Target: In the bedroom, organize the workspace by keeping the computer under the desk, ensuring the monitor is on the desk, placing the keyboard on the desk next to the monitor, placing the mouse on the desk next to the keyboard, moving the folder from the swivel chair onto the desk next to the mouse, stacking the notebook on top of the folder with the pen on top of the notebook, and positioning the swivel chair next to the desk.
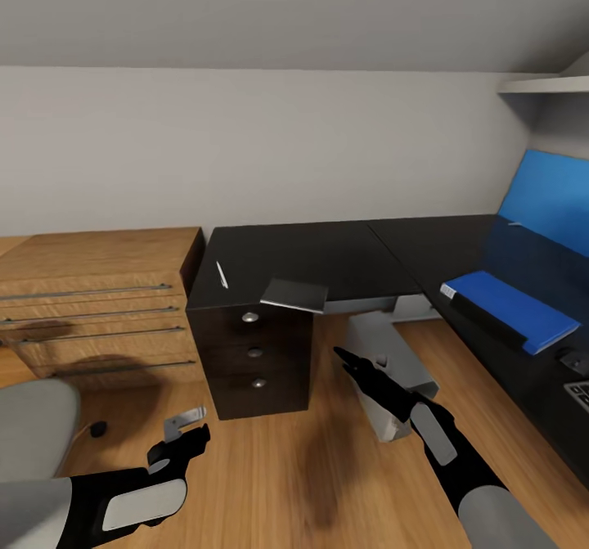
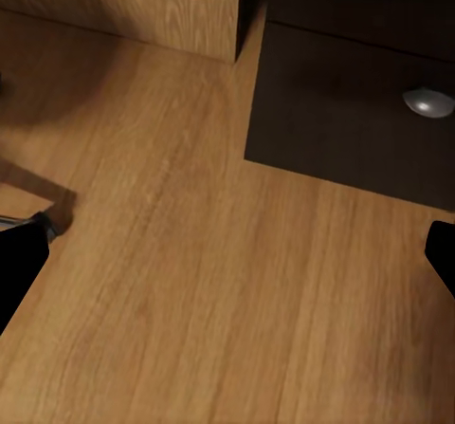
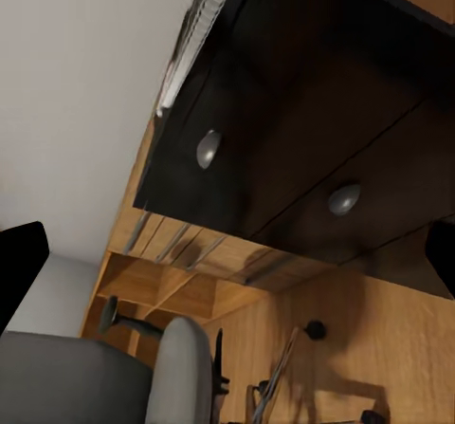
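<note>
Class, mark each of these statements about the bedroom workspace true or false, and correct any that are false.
1. The folder lies on the desk. True.
2. The notebook is stacked on the folder. False: it sits apart, overhanging the desk edge above the drawers.
3. The pen lies on the desk, beside the notebook. True.
4. The right gripper holds the pen. False: it holds nothing.
5. The computer stands on the desk. False: it is on the floor.

Dark desk (image 3: 313,149) drawers with round silver knobs (image 3: 209,148), the grey swivel chair (image 3: 104,377) on wood floor (image 3: 379,348).
</note>
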